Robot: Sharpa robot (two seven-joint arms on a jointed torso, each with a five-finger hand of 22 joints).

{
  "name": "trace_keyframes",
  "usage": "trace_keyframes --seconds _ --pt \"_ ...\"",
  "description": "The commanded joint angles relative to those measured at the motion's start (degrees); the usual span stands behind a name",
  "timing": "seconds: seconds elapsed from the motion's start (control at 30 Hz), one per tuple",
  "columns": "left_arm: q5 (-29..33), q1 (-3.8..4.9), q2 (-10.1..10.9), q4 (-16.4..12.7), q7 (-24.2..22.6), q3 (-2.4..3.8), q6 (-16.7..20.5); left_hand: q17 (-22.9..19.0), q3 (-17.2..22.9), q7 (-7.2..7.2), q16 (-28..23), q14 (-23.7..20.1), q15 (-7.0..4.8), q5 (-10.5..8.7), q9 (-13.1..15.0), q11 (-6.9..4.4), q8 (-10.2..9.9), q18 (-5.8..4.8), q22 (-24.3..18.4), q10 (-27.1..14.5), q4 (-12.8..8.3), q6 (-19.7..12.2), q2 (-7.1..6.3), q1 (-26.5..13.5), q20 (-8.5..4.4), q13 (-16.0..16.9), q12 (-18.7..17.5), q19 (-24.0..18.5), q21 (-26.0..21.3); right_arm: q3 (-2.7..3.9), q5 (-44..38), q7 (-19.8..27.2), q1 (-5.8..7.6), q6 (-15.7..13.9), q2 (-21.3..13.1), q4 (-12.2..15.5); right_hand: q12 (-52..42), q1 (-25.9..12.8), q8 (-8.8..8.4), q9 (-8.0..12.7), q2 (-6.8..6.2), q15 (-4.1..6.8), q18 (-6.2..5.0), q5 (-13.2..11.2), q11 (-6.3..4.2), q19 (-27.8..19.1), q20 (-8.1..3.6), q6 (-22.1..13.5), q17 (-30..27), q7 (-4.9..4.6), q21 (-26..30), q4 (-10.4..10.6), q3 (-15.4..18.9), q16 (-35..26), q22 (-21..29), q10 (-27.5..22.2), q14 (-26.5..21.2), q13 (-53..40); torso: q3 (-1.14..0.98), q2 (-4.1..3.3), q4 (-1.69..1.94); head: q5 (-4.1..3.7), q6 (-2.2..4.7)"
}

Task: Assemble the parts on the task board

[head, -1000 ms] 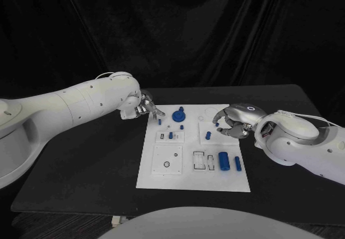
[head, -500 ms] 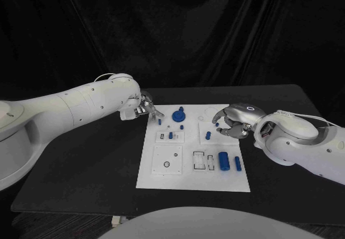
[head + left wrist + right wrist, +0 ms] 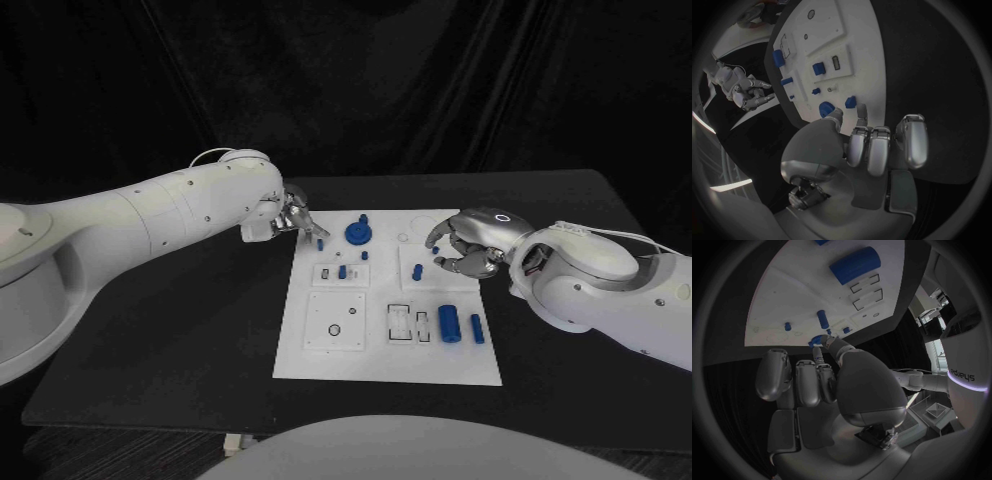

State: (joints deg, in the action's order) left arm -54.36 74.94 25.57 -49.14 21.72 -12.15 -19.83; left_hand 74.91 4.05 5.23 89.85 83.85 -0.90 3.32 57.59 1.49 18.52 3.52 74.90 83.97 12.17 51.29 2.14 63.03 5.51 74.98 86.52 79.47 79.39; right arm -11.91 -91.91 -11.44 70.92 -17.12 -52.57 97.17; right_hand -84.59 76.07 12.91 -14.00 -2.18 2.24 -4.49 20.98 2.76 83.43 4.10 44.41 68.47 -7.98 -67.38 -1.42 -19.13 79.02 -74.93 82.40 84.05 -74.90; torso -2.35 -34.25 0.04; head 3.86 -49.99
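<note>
White arms w/ small dark screws, silver robot hands (image 3: 469,243).

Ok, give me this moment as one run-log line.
left robot hand: above small blue part at task board far-left corner | right robot hand: fingers curled over far-right area, contents unclear | large blue cylinder: lying on board

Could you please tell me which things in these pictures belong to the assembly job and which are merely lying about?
Belonging to the job:
task board
blue cylinder
blue knob part
small blue peg
left robot hand
right robot hand

Merely there:
black table
black curtain
</note>
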Motion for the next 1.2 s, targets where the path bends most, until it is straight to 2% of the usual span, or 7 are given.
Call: trace_keyframes --seconds 0.03,0.47,0.63,0.67,0.8,0.9,1.2 --pt "-0.63 -0.26 -0.23 0.08 -1.08 0.05 -1.09 15.09 -0.36 -0.07 0.15 6.15 0.36 0.11 0.12 0.23 0.25 -0.33 10.85 1.42 0.07 0.34 0.33 -0.03 0.28 11.47 0.04 0.04 -0.06 0.03 -0.09 0.08 -0.14 -0.91 -0.04 0.15 0.38 -0.52 -0.38 0.03 -0.15 -0.44 -0.33 0.14 -0.09 -0.4 0.08 0.2 -0.04 0.05 0.3 0.36 0.02 -0.17 -8.49 -0.35 1.96 -2.32 0.0 0.0 0.02 -0.08 -0.01" --pt "-0.64 -0.69 -0.64 0.03 -1.27 0.06 -1.43 15.09 -0.48 -0.25 0.15 6.15 0.32 0.56 0.57 0.13 0.54 -0.24 10.75 1.23 0.35 0.66 0.89 -0.2 0.29 11.34 -0.1 -0.21 -0.31 0.03 -0.09 0.07 -0.15 -0.87 -0.06 0.13 0.36 -0.47 -0.39 0.03 -0.13 -0.45 -0.32 0.22 -0.08 -0.38 0.08 0.28 0.03 0.05 0.3 0.36 -0.02 -0.13 -8.5 -0.31 1.99 -2.36 0.0 -0.01 0.01 -0.06 -0.01" --pt "-0.64 -0.73 -0.76 0.02 -1.57 0.06 -1.25 15.09 -0.46 -0.34 0.15 6.15 0.22 2.41 0.95 0.03 0.42 -0.21 10.72 1.18 0.09 0.46 1.22 0.36 0.25 11.33 -0.13 -0.31 -0.4 0.03 -0.09 0.07 -0.15 -0.84 -0.07 0.14 0.36 -0.47 -0.39 0.03 -0.13 -0.45 -0.32 0.22 -0.08 -0.38 0.08 0.28 0.03 0.05 0.3 0.36 -0.02 -0.13 -8.5 -0.31 1.99 -2.36 -0.01 -0.02 0.01 -0.09 -0.01" --pt "-0.64 -0.73 -0.78 0.02 -1.63 0.06 -1.2 15.09 -0.38 -0.36 0.15 6.15 0.2 3.43 1.04 0.0 0.26 -0.19 10.7 1.04 -0.09 0.32 1.35 0.71 0.24 11.23 -0.24 -0.39 -0.47 0.03 -0.09 0.06 -0.15 -0.83 -0.08 0.14 0.36 -0.47 -0.39 0.03 -0.13 -0.45 -0.32 0.22 -0.08 -0.38 0.08 0.28 0.03 0.05 0.3 0.36 -0.02 -0.13 -8.5 -0.31 1.99 -2.36 0.0 -0.01 0.02 -0.14 -0.01" --pt "-0.64 -0.75 -0.83 0.08 -1.93 0.06 -1.0 15.09 -0.31 -0.38 0.15 6.15 0.2 4.03 1.09 -0.01 0.15 -0.17 10.67 0.97 -0.25 0.24 1.42 0.98 0.22 11.19 -0.29 -0.45 -0.53 0.03 -0.09 0.06 -0.16 -1.1 -0.15 0.21 0.37 -0.41 -0.35 0.01 -0.07 -0.46 -0.32 0.3 -0.06 -0.37 0.08 0.41 0.06 0.06 0.29 0.36 -0.07 -0.12 -8.51 -0.31 2.0 -2.35 -0.01 0.01 0.01 -0.24 -0.01" --pt "-0.64 -0.75 -0.83 0.11 -2.09 0.06 -0.89 15.09 -0.04 -0.46 0.15 6.15 0.15 5.5 1.22 -0.07 -0.01 -0.17 10.67 1.03 -0.65 0.26 1.61 1.62 0.19 11.25 -0.25 -0.48 -0.56 0.03 -0.09 0.05 -0.17 -1.17 -0.18 0.2 0.37 -0.41 -0.35 0.01 -0.07 -0.46 -0.32 0.3 -0.06 -0.37 0.08 0.41 0.06 0.06 0.29 0.36 -0.07 -0.12 -8.51 -0.31 2.0 -2.35 -0.01 0.01 0.0 -0.27 -0.01" --pt "-0.64 -0.76 -0.69 0.01 -2.43 0.06 -0.6 15.09 0.6 -0.66 0.15 6.15 0.03 7.53 1.43 -0.23 -0.21 -0.15 10.65 0.96 -1.53 0.31 1.78 2.86 0.1 11.22 -0.3 -0.54 -0.62 0.03 -0.09 -0.06 -0.17 -0.84 -0.19 0.09 0.36 -0.39 -0.32 -0.01 -0.01 -0.47 -0.32 0.38 -0.05 -0.35 0.09 0.51 0.09 0.04 0.28 0.38 -0.1 -0.1 -8.51 -0.3 2.01 -2.36 -0.02 -0.03 -0.02 -0.18 -0.01"
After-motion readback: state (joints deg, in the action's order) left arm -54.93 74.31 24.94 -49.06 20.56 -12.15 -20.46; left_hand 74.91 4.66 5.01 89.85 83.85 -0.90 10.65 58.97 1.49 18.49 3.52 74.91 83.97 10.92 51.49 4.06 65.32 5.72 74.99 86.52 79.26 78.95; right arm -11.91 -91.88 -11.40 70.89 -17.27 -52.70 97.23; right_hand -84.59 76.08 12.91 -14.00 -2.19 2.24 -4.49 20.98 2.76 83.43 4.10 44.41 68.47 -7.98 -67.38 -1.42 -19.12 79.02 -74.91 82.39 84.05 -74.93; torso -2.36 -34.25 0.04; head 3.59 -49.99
